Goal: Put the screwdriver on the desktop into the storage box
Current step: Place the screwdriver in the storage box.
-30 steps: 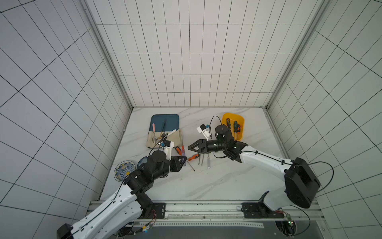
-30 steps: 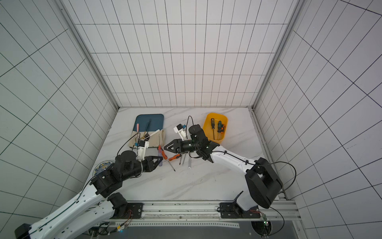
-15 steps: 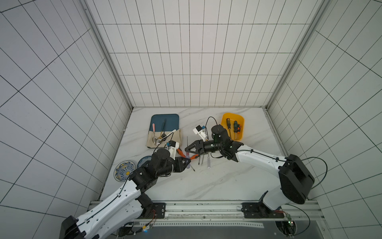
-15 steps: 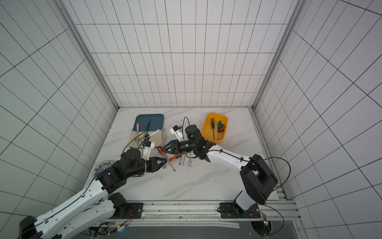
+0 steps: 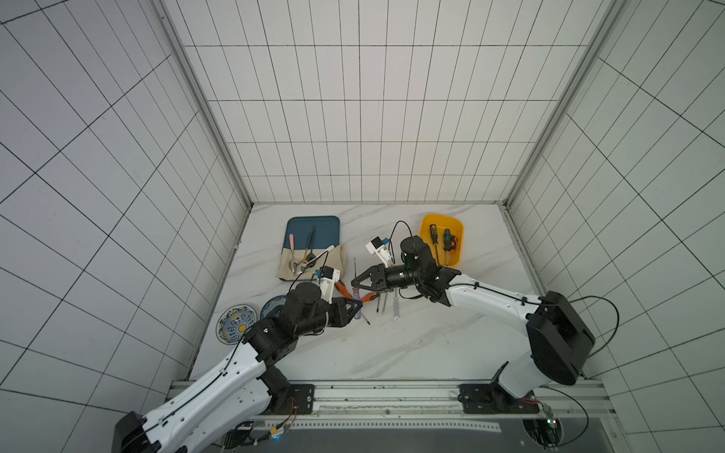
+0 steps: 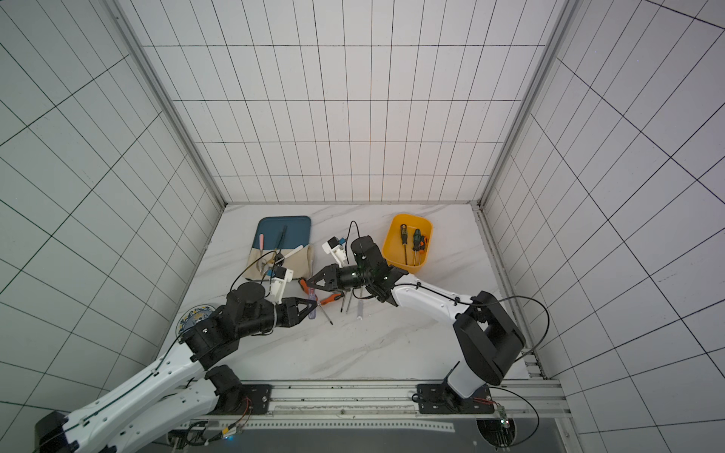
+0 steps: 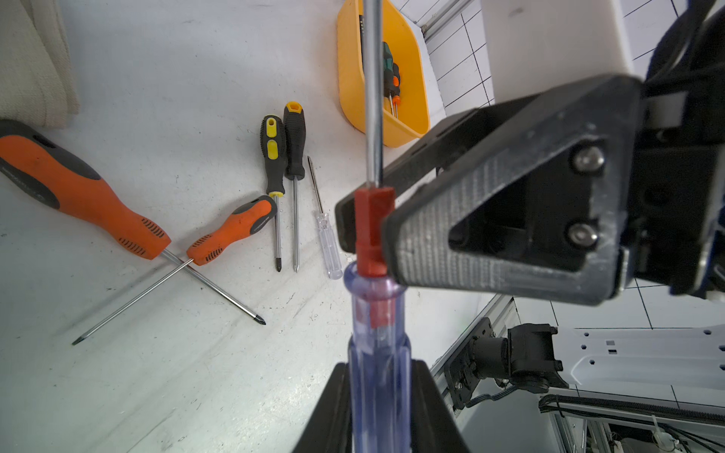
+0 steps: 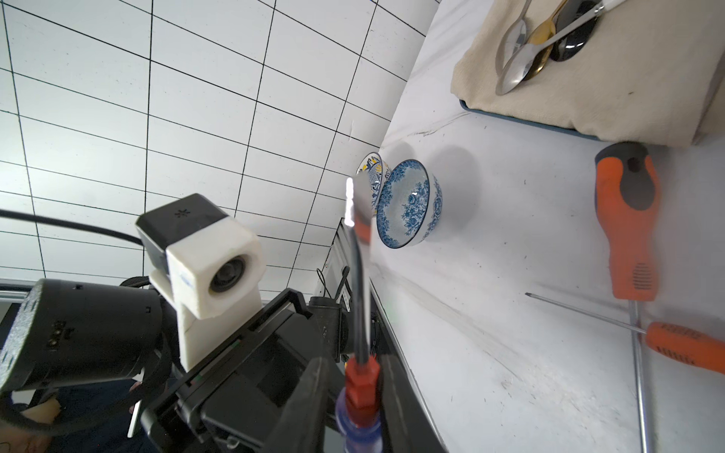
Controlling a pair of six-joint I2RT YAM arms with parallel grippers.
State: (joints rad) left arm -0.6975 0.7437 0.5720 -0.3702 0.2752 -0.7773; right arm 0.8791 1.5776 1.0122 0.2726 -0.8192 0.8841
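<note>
1. Left wrist view: your left gripper (image 7: 378, 412) is clamped on the blue see-through handle of a screwdriver (image 7: 376, 313), held clear of the desktop (image 7: 176, 372).
2. Your right gripper (image 7: 367, 227) is closing on that same screwdriver's red collar, just beyond the left fingertips.
3. In both top views your left arm (image 5: 235, 372) and right arm (image 5: 490, 302) reach in low from the near side and meet near mid-desktop.
4. Around them you have a patterned plate (image 5: 236, 325), a blue-and-white bowl (image 8: 408, 204), a teal tray (image 5: 312, 229) under a cloth (image 8: 627, 78) with spoons (image 8: 514, 39), and loose screwdrivers (image 7: 272, 153) below the grippers. The yellow storage box (image 5: 459, 239), just behind the right wrist, already holds screwdrivers.
</note>
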